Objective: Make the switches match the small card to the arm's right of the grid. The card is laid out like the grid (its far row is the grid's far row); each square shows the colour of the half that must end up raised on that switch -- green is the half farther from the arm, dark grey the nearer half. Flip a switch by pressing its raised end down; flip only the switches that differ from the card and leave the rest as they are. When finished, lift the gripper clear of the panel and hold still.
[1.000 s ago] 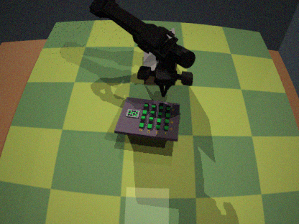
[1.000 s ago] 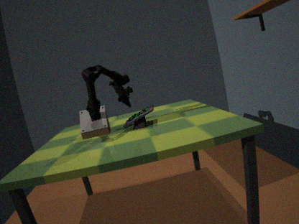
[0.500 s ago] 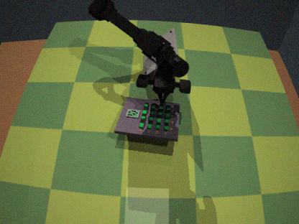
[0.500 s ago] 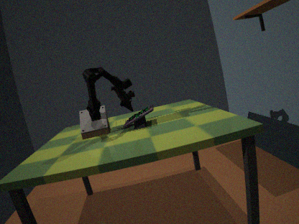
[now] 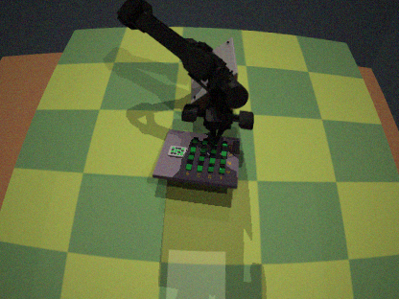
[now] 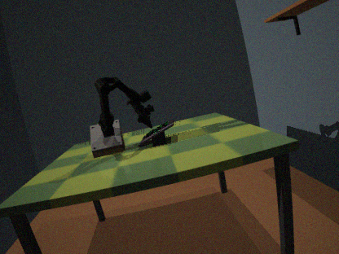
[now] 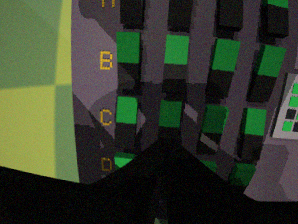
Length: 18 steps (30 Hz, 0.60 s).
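Observation:
The dark gripper (image 5: 214, 139) (image 6: 151, 126) (image 7: 167, 144) is shut and empty. Its tips are low over the near row D of the tilted switch panel (image 5: 166, 169) (image 7: 93, 42), around the second column from the letters. Contact with a switch cannot be told. In the wrist view the row B switch (image 7: 176, 49) and the row C switch (image 7: 170, 113) of that column show green far halves; row D there is hidden by the fingers. The card (image 5: 176, 151) (image 7: 284, 111) lies on the panel at the arm's right, cut off in the wrist view.
The arm base plate (image 5: 229, 57) (image 6: 98, 139) stands behind the panel on the checkered table (image 5: 293, 211) (image 6: 147, 163). The arm reaches over from there, and its shadow falls on part of the panel. A wall shelf (image 6: 293, 11) is high at the right in the exterior view.

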Motion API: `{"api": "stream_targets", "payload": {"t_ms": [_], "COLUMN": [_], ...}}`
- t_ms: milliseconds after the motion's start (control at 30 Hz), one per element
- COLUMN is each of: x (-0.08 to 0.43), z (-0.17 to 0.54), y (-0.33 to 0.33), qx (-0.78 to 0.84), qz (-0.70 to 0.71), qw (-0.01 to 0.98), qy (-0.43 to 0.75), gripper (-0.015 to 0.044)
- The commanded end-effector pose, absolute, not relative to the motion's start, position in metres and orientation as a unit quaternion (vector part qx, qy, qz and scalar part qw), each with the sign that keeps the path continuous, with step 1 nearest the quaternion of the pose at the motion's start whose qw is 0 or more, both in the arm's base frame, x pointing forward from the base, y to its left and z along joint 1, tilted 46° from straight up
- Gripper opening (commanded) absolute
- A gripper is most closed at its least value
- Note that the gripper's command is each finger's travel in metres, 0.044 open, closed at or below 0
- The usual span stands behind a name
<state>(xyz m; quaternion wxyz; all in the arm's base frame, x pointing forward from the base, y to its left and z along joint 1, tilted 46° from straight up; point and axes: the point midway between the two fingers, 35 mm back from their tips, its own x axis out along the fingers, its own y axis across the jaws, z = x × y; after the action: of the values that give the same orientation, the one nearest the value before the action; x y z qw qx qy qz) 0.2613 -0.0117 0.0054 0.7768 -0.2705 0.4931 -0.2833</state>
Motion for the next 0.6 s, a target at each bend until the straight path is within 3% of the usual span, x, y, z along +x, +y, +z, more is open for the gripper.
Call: {"api": "stream_targets", "payload": {"t_ms": [0, 567], "x": [0.2594, 0.2610], "z": [0.0002, -0.0029], "y": [-0.0184, -0.0222], "qx": [-0.276, -0.276], "qz": [-0.284, -0.284], "qw": [0.772, 0.772], "qy": [0.497, 0.497], "gripper": [0.0000, 0.0000]}}
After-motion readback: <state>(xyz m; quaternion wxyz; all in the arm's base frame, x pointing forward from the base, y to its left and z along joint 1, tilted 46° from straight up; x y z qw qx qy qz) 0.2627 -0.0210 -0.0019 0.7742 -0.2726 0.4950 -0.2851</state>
